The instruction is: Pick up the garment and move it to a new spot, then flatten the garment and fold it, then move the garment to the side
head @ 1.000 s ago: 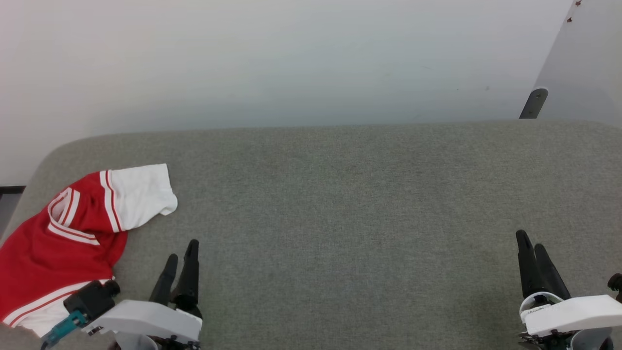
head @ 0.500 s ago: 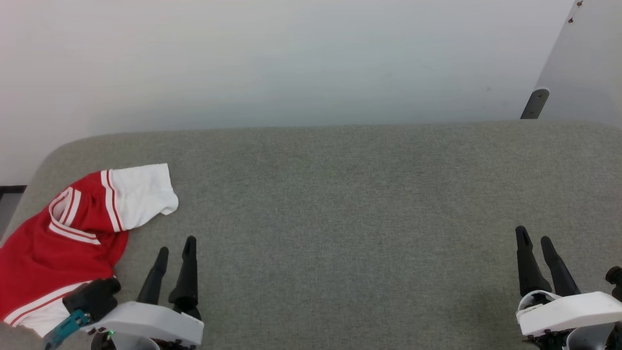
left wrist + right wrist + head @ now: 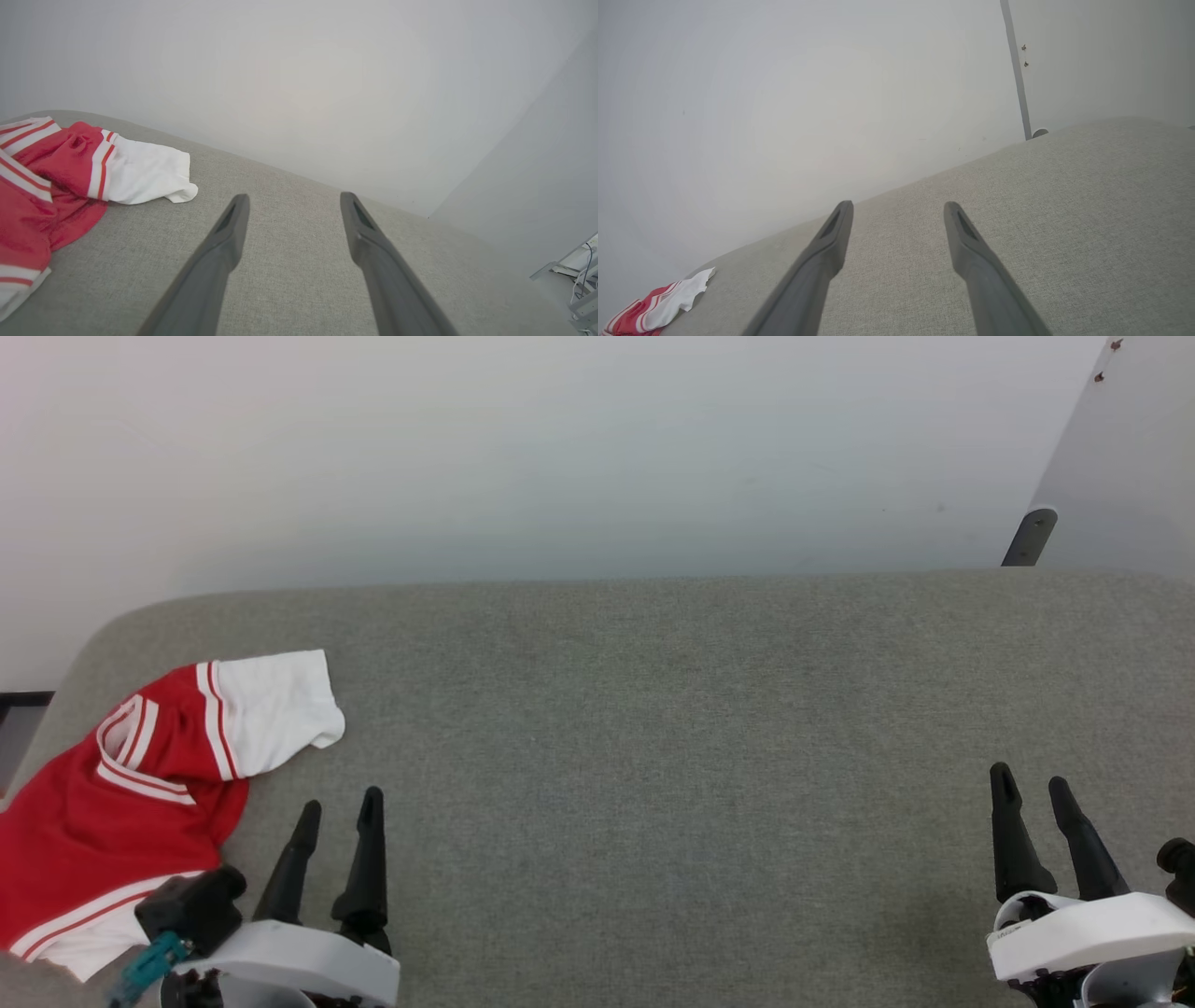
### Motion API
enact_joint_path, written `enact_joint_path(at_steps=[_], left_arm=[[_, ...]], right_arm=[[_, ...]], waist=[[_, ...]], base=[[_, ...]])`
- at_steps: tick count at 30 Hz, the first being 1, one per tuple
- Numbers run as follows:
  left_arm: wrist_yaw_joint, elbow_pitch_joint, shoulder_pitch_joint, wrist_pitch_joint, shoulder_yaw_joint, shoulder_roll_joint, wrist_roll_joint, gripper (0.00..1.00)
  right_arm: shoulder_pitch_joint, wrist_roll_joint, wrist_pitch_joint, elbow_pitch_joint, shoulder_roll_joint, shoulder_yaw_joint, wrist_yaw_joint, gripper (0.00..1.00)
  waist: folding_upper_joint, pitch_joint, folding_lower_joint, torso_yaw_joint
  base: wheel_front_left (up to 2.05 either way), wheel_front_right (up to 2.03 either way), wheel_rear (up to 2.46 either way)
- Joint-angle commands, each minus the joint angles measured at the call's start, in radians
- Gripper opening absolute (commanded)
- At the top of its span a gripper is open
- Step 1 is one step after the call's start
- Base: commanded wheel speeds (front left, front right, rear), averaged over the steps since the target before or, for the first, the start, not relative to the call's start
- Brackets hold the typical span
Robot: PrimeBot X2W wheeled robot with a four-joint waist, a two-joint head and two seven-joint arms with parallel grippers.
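Observation:
The garment, a red T-shirt with a white sleeve and red-white stripe trim, lies crumpled at the far left of the grey padded surface. My left gripper stands open just right of it, fingers apart and empty, pointing away from me. In the left wrist view the garment lies left of the open left gripper. My right gripper is open and empty at the lower right, far from the shirt. The right wrist view shows the right gripper open and the garment small at the lower left.
A pale wall rises behind the padded surface. A dark bracket on a light panel stands at the back right. The surface's rounded left corner lies just beyond the shirt.
Both grippers' fingers have stayed open while the wrists turned. The camera has shifted slightly; the garment lies as before.

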Motion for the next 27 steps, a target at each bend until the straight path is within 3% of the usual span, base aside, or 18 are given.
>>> enact_joint_path(at_steps=[1,27], left_arm=[[-0.006,-0.013,0.001,-0.01,0.001,0.001,0.027,1.0],[-0.033,-0.03,0.017,-0.064,-0.008,0.002,0.255,1.0]], right_arm=[[-0.002,-0.027,-0.007,-0.015,0.002,-0.003,0.0,1.0],[0.011,-0.234,-0.047,-0.044,0.003,-0.004,0.001,1.0]], waist=[[0.0,0.0,0.0,0.0],[0.0,0.001,0.0,0.004]], base=[[0.0,0.0,0.0],[0.0,0.0,0.0]])
